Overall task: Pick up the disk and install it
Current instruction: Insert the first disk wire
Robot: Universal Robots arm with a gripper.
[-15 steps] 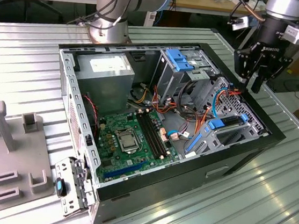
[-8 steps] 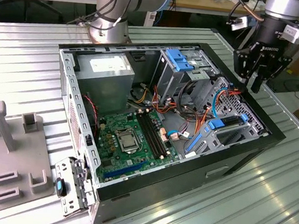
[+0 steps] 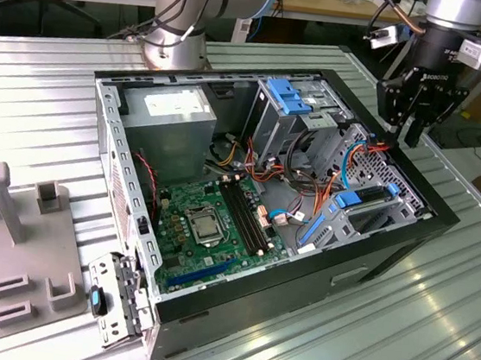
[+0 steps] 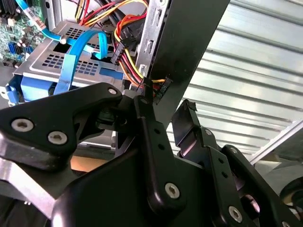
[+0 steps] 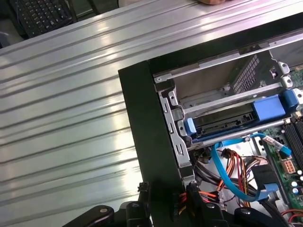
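Observation:
The disk [image 3: 361, 204], dark grey with a bright blue carrier frame, lies inside the grey metal bay at the corner of the open computer case [image 3: 208, 311] on the exterior view's right. In the first wrist view the disk [image 5: 222, 121] sits level in that bay, its blue edge facing out. My gripper [image 3: 411, 130] hangs above the middle of the case's right-hand wall, apart from the disk. In both wrist views the gripper [image 5: 168, 191] [image 4: 165, 113] is open, holds nothing, and has one finger on each side of the black case wall [image 5: 147, 142].
The case holds a green motherboard [image 3: 210, 216], a grey power supply [image 3: 173, 124], a drive cage with a blue latch [image 3: 289, 99], and blue and orange cables [image 5: 227, 175]. A grey fixture [image 3: 8, 240] stands at the exterior view's left on the ribbed metal table [image 3: 433, 324].

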